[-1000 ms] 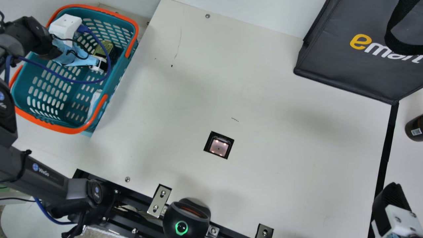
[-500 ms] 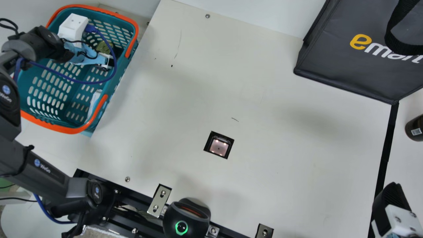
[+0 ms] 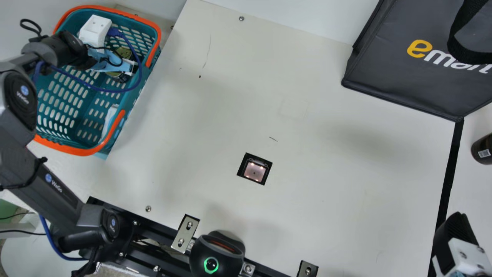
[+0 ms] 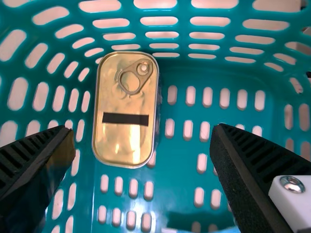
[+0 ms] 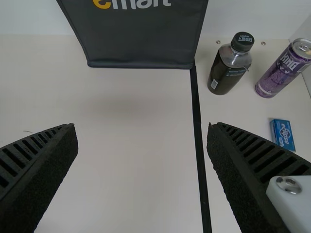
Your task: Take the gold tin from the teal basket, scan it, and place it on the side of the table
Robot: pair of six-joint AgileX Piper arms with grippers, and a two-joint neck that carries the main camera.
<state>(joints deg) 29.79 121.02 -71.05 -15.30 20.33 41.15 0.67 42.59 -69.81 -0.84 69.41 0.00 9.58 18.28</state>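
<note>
My left gripper [image 3: 130, 68] is inside the teal basket [image 3: 78, 151] at the main view's upper left, over the gold tin [image 3: 123, 52], which it partly covers. The left wrist view has that gripper [image 4: 143, 132] open, with the gold tin [image 4: 124, 99] lying flat on the basket floor beyond its fingers, ring-pull side up, nearer the left-hand finger and not gripped. At the main view's lower right corner is my right gripper [image 3: 455, 234]. Seen from its wrist, the right gripper [image 5: 142, 128] stands open over bare table, holding nothing.
A scanner window [image 3: 254, 171] is set into the table's middle. A black device with a green ring [image 3: 217, 252] sits at the near edge, a dark bag [image 3: 403, 69] at upper right. Beyond the black strip stand a bottle [image 5: 228, 68], purple can [image 5: 284, 68] and blue box [image 5: 283, 135].
My left arm and gripper have moved rightward within the basket, with more of the arm now in the main view. The right arm has stayed still.
</note>
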